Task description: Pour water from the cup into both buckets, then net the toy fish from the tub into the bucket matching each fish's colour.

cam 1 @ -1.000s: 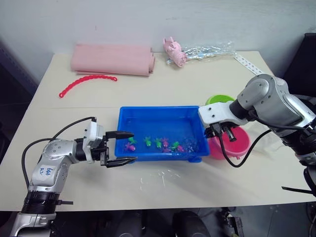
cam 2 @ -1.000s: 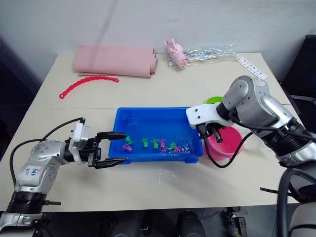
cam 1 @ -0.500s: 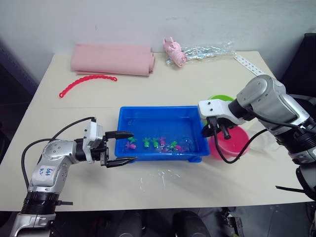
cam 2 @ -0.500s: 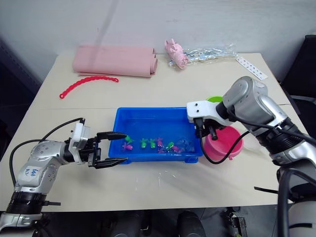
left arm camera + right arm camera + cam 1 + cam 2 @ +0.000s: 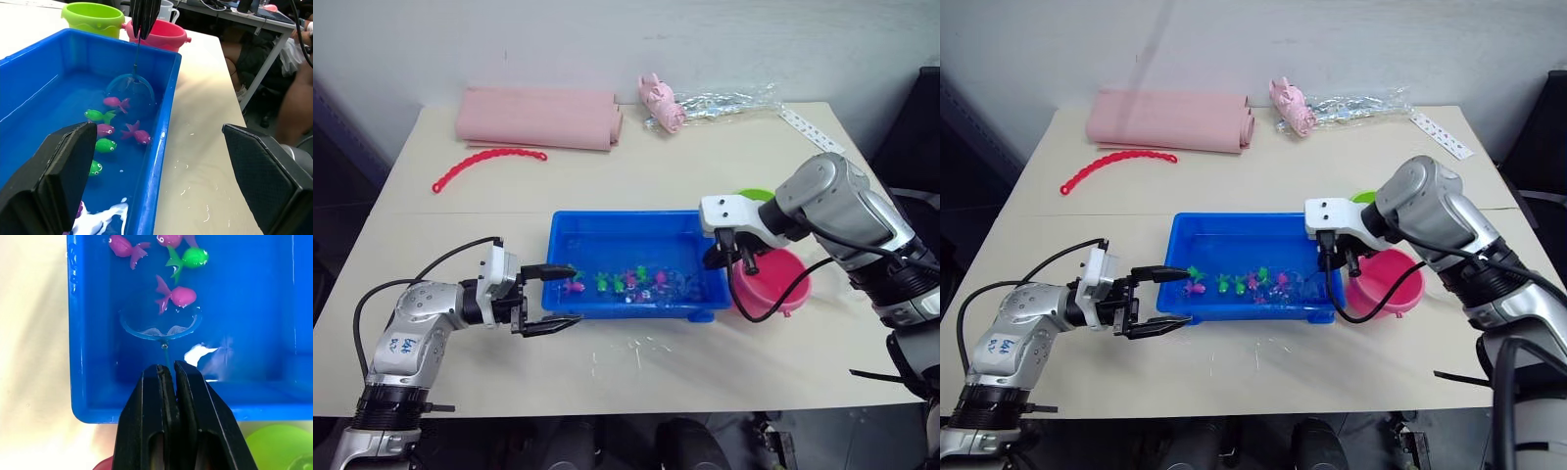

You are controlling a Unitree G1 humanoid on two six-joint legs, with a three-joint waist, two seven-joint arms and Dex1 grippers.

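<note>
The blue tub point(image 5: 626, 217) sits mid-table, with several green and pink toy fish point(image 5: 626, 282) floating along its near side. My right gripper point(image 5: 736, 259) is shut on the net's thin handle over the tub's right end. The net's hoop point(image 5: 160, 329) is dipped in the water just short of a pink fish point(image 5: 177, 295). The pink bucket point(image 5: 773, 284) and the green bucket point(image 5: 756, 196) stand right of the tub. A pale clear cup point(image 5: 166, 9) peeks out beyond the pink bucket. My left gripper point(image 5: 576, 294) is open, its fingers astride the tub's left front corner.
A rolled pink cloth point(image 5: 538, 116), a red bead chain point(image 5: 487, 157), a pink toy point(image 5: 661, 101) with a crinkled clear bag point(image 5: 724, 100) and a white strip point(image 5: 811, 127) lie at the table's far side. Water drops point(image 5: 636, 348) spot the table in front of the tub. A person's legs point(image 5: 293, 98) are past the right edge.
My right gripper has shifted slightly left with the net, still at the tub's right end. The left gripper has barely moved.
</note>
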